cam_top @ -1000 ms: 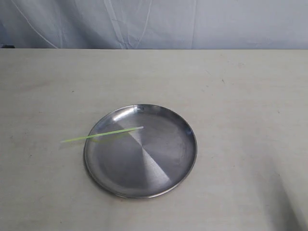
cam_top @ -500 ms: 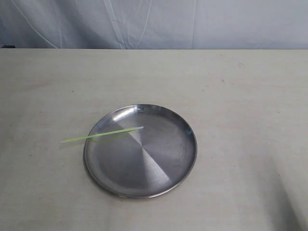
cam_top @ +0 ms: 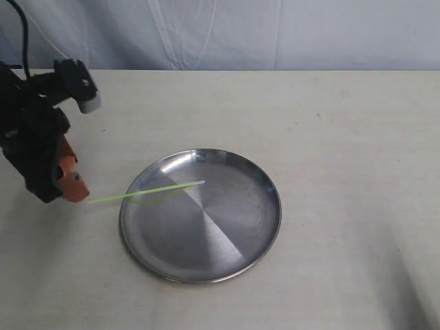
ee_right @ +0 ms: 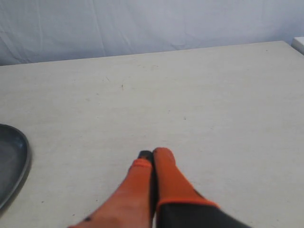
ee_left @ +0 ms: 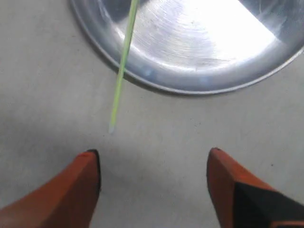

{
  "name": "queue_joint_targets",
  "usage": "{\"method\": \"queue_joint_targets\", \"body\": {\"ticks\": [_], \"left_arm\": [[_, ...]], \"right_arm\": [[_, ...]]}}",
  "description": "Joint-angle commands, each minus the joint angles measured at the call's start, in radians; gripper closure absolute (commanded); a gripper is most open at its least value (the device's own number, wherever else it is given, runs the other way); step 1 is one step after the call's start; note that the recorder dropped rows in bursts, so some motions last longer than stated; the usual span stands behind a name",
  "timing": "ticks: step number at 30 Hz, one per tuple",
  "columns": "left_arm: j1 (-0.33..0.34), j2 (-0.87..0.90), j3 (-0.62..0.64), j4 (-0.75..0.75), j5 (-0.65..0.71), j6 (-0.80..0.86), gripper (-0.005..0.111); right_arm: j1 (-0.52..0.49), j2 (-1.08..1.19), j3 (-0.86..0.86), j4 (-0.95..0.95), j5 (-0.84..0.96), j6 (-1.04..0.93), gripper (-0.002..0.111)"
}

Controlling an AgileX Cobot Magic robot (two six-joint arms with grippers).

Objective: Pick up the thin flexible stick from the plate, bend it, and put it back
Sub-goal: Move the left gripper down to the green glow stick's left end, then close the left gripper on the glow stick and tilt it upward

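The left gripper (cam_top: 71, 183) has come into the exterior view since half a second ago, when only plate and stick showed. It now hangs just left of the plate (cam_top: 273, 218), close by the stick's outer end. The plate and the stick (cam_top: 146, 192) lie exactly as before.

The stick is a very thin, straight, lime-green rod with no kink in it. One end rests on the plate's brushed surface near the middle. From there it crosses the plate's left rim, and the other end juts out over the table (cam_top: 344, 130). In the left wrist view that outer tip looks pale.

The left gripper's orange fingers (ee_left: 88, 175) are spread wide and grasp nothing. The stick's tip lies just ahead of them, untouched.

The right gripper (ee_right: 151, 155) is clenched on nothing, fingertips pressed together, over bare table beside the plate's edge.
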Motion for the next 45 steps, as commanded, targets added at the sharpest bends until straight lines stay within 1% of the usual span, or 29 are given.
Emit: {"method": "queue_joint_targets", "body": {"ticks": [1, 4, 7, 16, 22, 27, 32, 34, 35, 37, 40, 41, 45], "left_arm": [[-0.050, 0.091, -0.007, 0.002, -0.025, 0.124, 0.044], [-0.084, 0.140, -0.007, 0.076, -0.056, 0.141, 0.044], [-0.095, 0.184, -0.007, 0.147, -0.068, 0.137, 0.044], [-0.095, 0.278, -0.007, 0.142, -0.198, 0.134, 0.044], [-0.095, 0.342, -0.007, 0.167, -0.232, 0.134, 0.044], [-0.095, 0.360, -0.007, 0.149, -0.329, 0.134, 0.044], [-0.095, 0.383, -0.007, 0.162, -0.347, 0.134, 0.044], [-0.095, 0.383, -0.007, 0.160, -0.360, 0.134, 0.049], [-0.095, 0.381, -0.007, 0.160, -0.362, 0.134, 0.056], [-0.095, 0.373, -0.007, 0.160, -0.358, 0.134, 0.071], [-0.095, 0.362, -0.007, 0.160, -0.338, 0.134, 0.100], [-0.095, 0.358, -0.007, 0.160, -0.336, 0.134, 0.106], [-0.095, 0.313, -0.007, 0.112, -0.298, 0.134, 0.106]], "right_arm": [[-0.006, -0.007, 0.005, -0.007, -0.010, -0.002, 0.109], [-0.006, -0.007, 0.005, -0.007, -0.010, -0.002, 0.109], [-0.006, -0.007, 0.005, -0.004, -0.012, -0.002, 0.109], [-0.006, -0.007, 0.005, -0.004, -0.012, -0.002, 0.109], [-0.006, -0.007, 0.005, -0.004, -0.012, -0.002, 0.109], [-0.006, -0.007, 0.005, -0.004, -0.012, -0.002, 0.109], [-0.006, -0.007, 0.005, -0.004, -0.012, -0.002, 0.109], [-0.005, -0.007, 0.005, -0.009, -0.009, -0.002, 0.109], [-0.005, -0.007, 0.005, -0.009, -0.009, -0.002, 0.109], [-0.005, -0.007, 0.005, -0.008, -0.011, -0.002, 0.109], [-0.005, -0.007, 0.005, -0.008, -0.011, -0.002, 0.109], [-0.005, -0.007, 0.005, -0.008, -0.011, -0.002, 0.109], [-0.005, -0.007, 0.005, -0.008, -0.011, -0.002, 0.109]]}}
